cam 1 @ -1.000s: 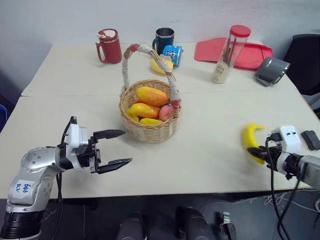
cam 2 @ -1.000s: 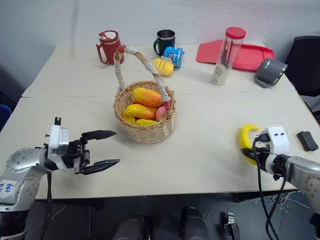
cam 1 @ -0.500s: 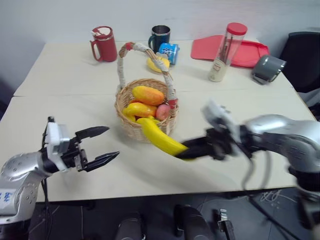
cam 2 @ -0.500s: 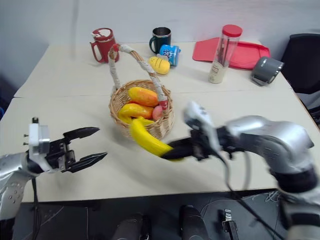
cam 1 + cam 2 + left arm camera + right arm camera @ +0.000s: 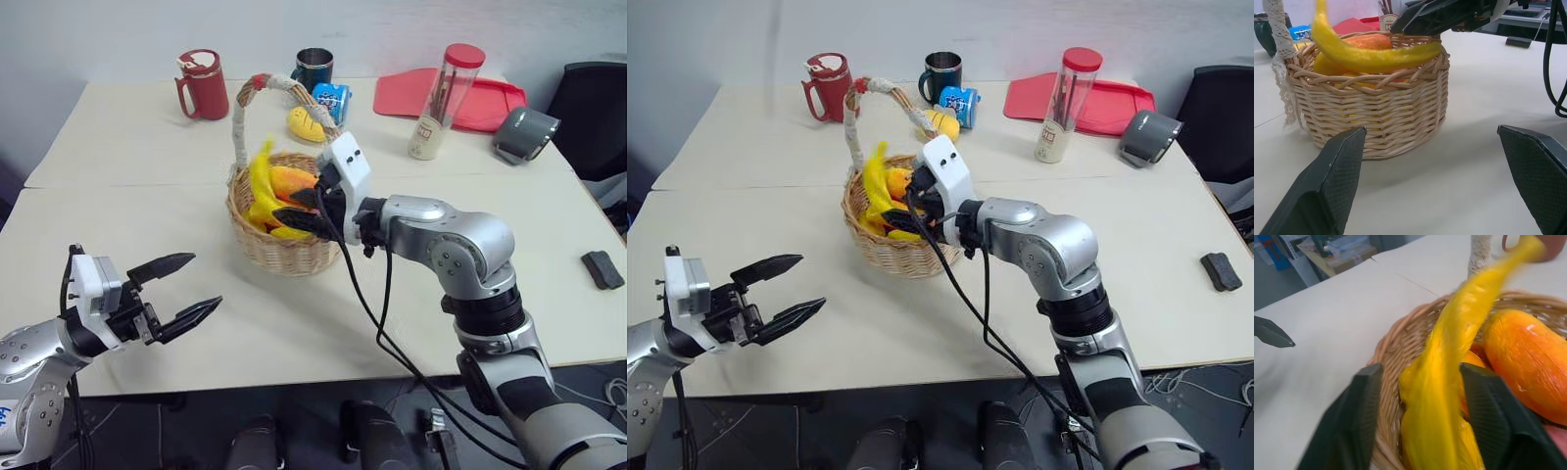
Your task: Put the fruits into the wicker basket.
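Nearest the front edge of the desk (image 5: 411, 323), toward its left end, the left gripper (image 5: 186, 287) hovers just above the surface with its fingers spread wide and nothing between them, well apart from the basket. It has no part in this step and is best left where it is.

Farther in, about midway across the desk, the wicker basket (image 5: 284, 250) stands upright with its tall handle (image 5: 240, 122) arching over the far side. The right gripper (image 5: 299, 208) reaches in over the right rim. In the right wrist view its fingers (image 5: 1359, 421) stand apart on either side of the banana (image 5: 1449, 377), which looks loose between them, not pinched. The banana leans over the basket's left rim, one end among the mangoes (image 5: 294, 181) already inside and the other sticking up.

The step in hand looks like the release of the banana. To do it well, let it settle fully onto the mangoes before drawing the arm away. Back the fingers out the way they point, clear of the rim and handle, so they neither drag the banana out nor tip the basket.

Beyond the basket, a yellow toy fruit (image 5: 306, 122) lies near the desk's far edge.
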